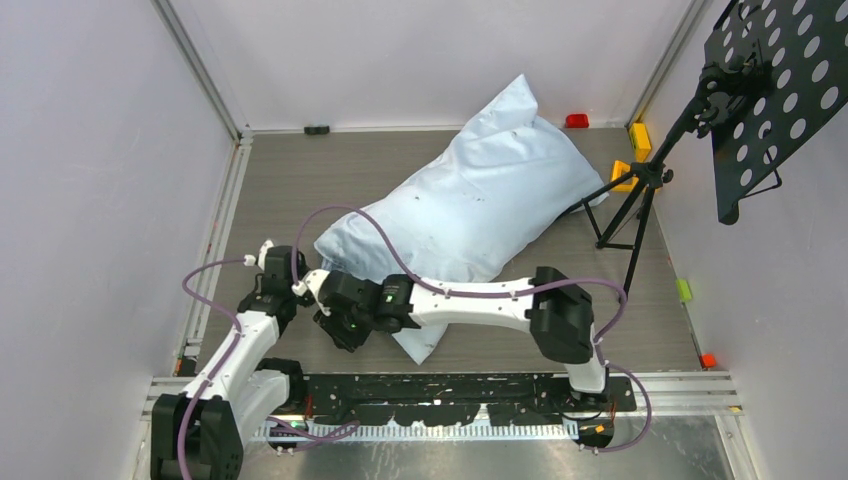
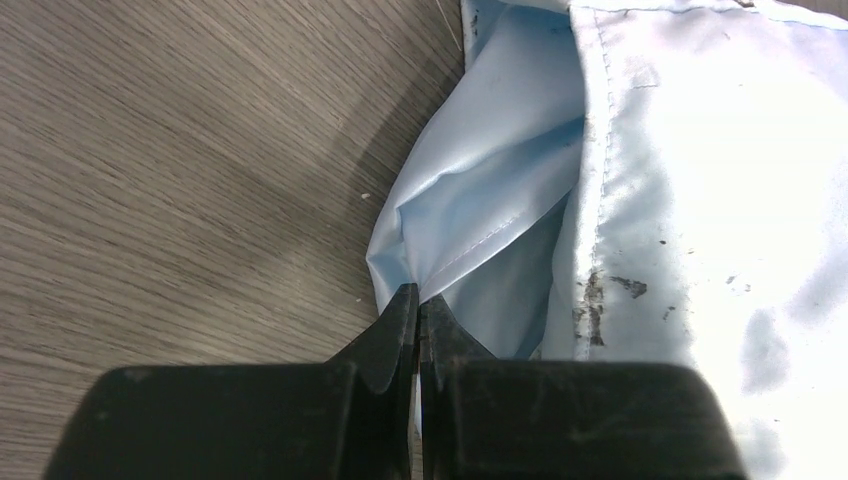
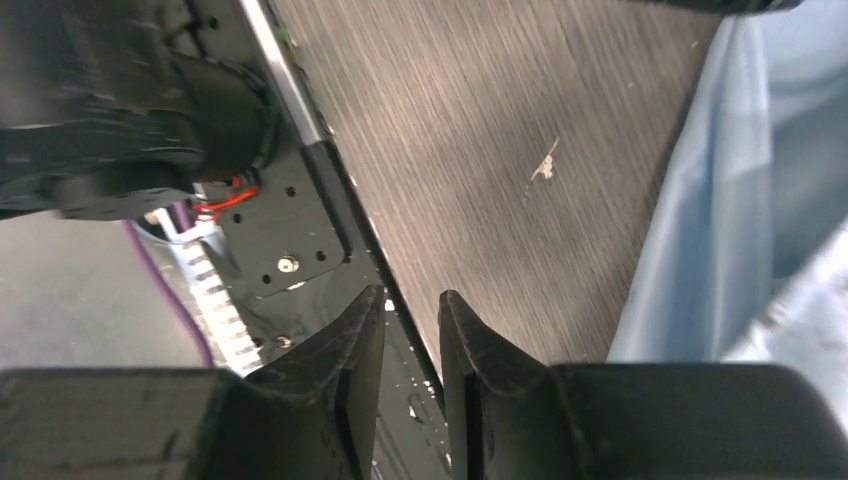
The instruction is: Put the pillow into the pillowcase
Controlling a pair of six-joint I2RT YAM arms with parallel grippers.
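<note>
Step in hand: closing stage of insertion. The pillowcase lies slantwise on the counter, filled out along most of its length. Its mouth is at the end nearest the arm bases. The pillow is judged largely inside, with one white corner showing at the pillowcase mouth, under the right forearm.

Left pincer: clenched on the pillowcase, tips pinching a stitched hem fold at the mouth. The fabric rises from the tips in a loose fold.

Right pincer: released, jaws a little apart with nothing between them. It is off the near-left side of the pillowcase mouth, over the counter's near edge, and the blue cloth passes to one side of it without touching.

Next move, as judged: with the left grip holding the hem, the right pincer must return to the pillowcase mouth. There it should either take the opposite hem and draw it over the exposed corner, or press that corner inward.

Risk noted: a pull on thin cloth may slip the hem from the left tips.
</note>
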